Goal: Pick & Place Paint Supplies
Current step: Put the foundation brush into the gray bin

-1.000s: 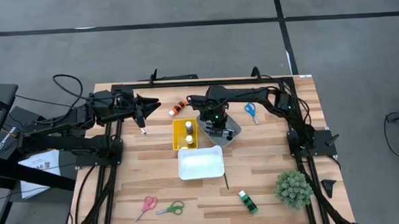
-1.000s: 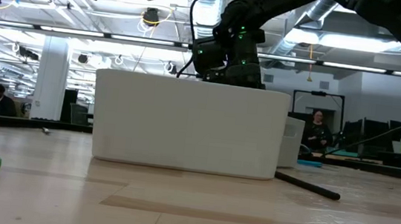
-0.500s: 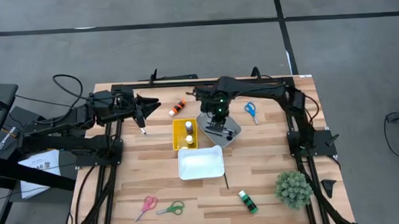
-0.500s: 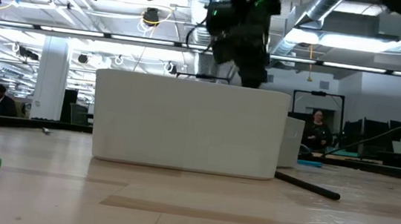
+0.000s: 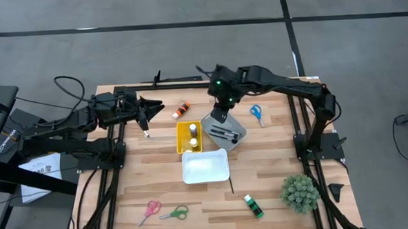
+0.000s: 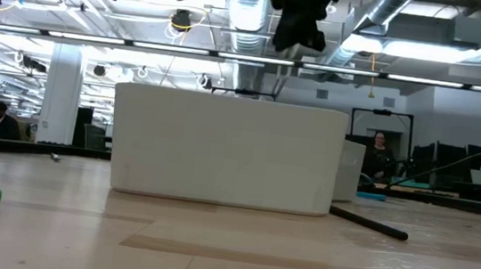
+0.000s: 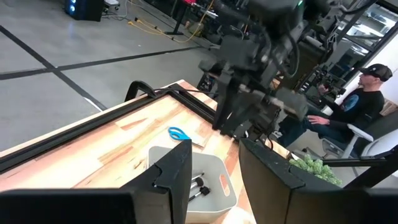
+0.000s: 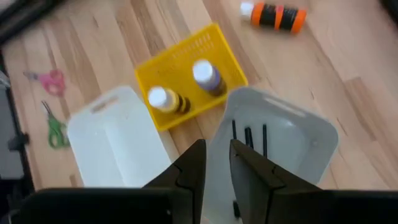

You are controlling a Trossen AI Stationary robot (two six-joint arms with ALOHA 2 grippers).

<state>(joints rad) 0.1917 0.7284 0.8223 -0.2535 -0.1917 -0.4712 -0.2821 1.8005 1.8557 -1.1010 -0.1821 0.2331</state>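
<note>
Currently my right claw (image 5: 220,114) is hovering above the grey tray (image 5: 238,135), its fingers (image 8: 193,163) standing narrowly apart and holding nothing. Dark paintbrushes (image 5: 223,132) are lying in that tray. Beside it, the yellow basket (image 5: 181,137) is holding two paint bottles (image 8: 208,76). An orange bottle (image 5: 182,110) is lying on the worktop (image 5: 138,186) nearby. My left claw (image 5: 147,120) is waiting over the worktop's left part, fingers apart.

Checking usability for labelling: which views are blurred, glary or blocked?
High view: sharp, evenly lit. Low view: the white bin blocks most of the table, ceiling lights glare behind. Right wrist view: motion-blurred, though the yellow tray reads. Left wrist view: near fingers soft, background clear.
</note>
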